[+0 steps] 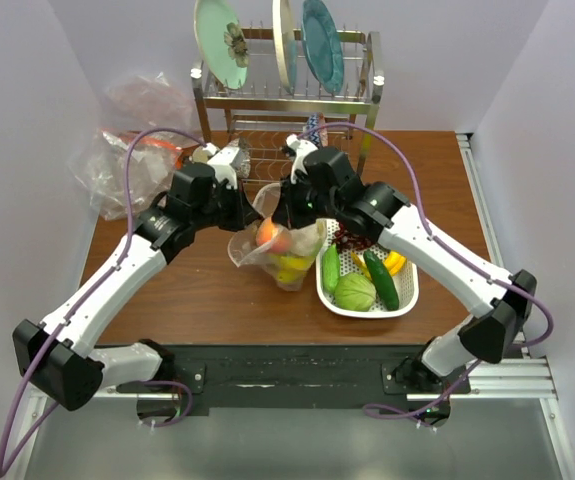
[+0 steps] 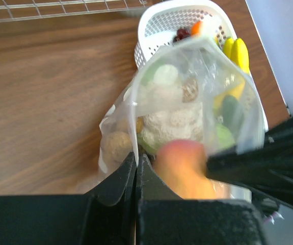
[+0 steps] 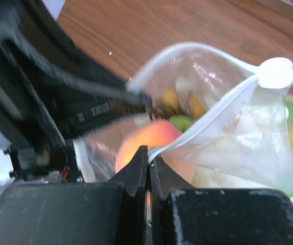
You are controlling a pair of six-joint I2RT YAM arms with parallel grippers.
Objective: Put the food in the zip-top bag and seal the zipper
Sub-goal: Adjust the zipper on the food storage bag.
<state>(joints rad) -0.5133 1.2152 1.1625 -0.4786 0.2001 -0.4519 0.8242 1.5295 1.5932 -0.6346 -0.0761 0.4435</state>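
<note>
Zip-top bag (image 1: 285, 262) stands mid-table, mouth up, with the peach (image 1: 271, 236) on top inside. Left gripper (image 1: 248, 214) is clamped shut on the mouth edge at the bag's 10 o'clock. Right gripper (image 1: 293, 216) is pinched shut on the zipper (image 3: 202, 120) strip at 1 o'clock. White basket (image 1: 365, 313) holding a cucumber (image 1: 380, 280) is just beside the bag, at its 3 o'clock.

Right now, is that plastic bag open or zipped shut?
Open. The bag gapes at its mouth between the left gripper and right gripper, each pinching one rim; the peach shows inside.
</note>
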